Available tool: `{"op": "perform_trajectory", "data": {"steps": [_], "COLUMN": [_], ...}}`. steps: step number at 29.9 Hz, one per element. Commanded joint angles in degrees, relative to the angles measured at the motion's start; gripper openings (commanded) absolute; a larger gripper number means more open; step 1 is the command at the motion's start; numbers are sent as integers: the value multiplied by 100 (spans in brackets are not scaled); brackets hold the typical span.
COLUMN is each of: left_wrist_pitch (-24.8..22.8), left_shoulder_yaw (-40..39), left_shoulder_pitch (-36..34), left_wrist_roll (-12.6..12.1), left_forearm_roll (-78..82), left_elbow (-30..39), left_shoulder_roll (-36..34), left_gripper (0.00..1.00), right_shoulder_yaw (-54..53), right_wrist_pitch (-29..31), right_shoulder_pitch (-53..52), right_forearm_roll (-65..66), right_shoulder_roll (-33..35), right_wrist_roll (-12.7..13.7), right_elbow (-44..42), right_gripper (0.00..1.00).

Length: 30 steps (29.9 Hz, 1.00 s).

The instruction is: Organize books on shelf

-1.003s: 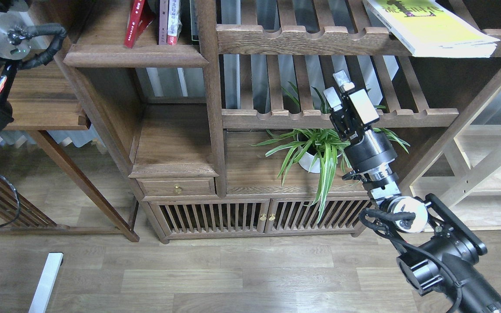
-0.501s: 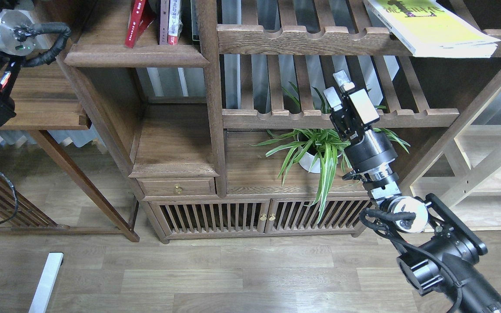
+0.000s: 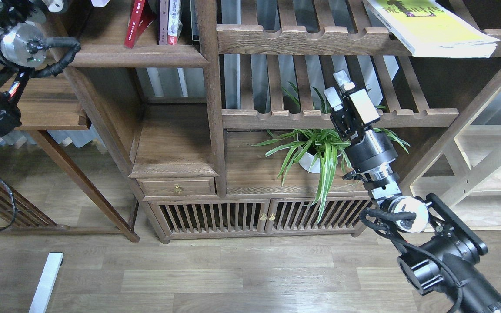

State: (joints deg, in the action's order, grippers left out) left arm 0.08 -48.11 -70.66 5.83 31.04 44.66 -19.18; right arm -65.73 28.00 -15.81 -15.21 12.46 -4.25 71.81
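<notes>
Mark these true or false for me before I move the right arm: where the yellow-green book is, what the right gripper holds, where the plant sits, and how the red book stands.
1. The yellow-green book lies flat on the upper slatted rack. True.
2. The right gripper is clamped on a book. False: its fingers hold nothing, in front of the lower slatted rack.
3. The potted plant stands on the floor. False: it stands on a board under the lower rack.
4. The dark red book leans tilted on the shelf. True.
</notes>
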Motion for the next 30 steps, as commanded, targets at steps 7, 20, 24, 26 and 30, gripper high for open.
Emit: {"op": "perform_trajectory", "data": {"steps": [7, 20, 24, 26, 30], "left_wrist_pitch": [0, -52, -43, -26, -17], "left_shoulder_yaw": [311, 557, 592, 610, 619], "left_shoulder_pitch": [87, 342, 377, 421, 439], "left_wrist_roll": [111, 313, 383, 436, 463], "left_forearm_roll": [-2, -2, 7, 7, 16], "left_elbow": [-1, 7, -1, -1, -10], "left_shoulder_roll": [-7, -86, -112, -121, -139], "left_gripper": [16, 22, 25, 25, 25], "right_shoulder_yaw": [-2, -2, -2, -2, -2], "right_wrist_pitch": [0, 0, 0, 0, 0], "right_shoulder_pitch": [8, 104, 148, 175, 192], "right_forearm_roll": [0, 0, 9, 0, 0], "right_shoulder_roll": [2, 2, 2, 2, 2], "right_wrist_roll": [-5, 3, 3, 3, 3], "right_elbow": [0, 0, 0, 0, 0], "right_gripper": [86, 86, 86, 86, 86]}}
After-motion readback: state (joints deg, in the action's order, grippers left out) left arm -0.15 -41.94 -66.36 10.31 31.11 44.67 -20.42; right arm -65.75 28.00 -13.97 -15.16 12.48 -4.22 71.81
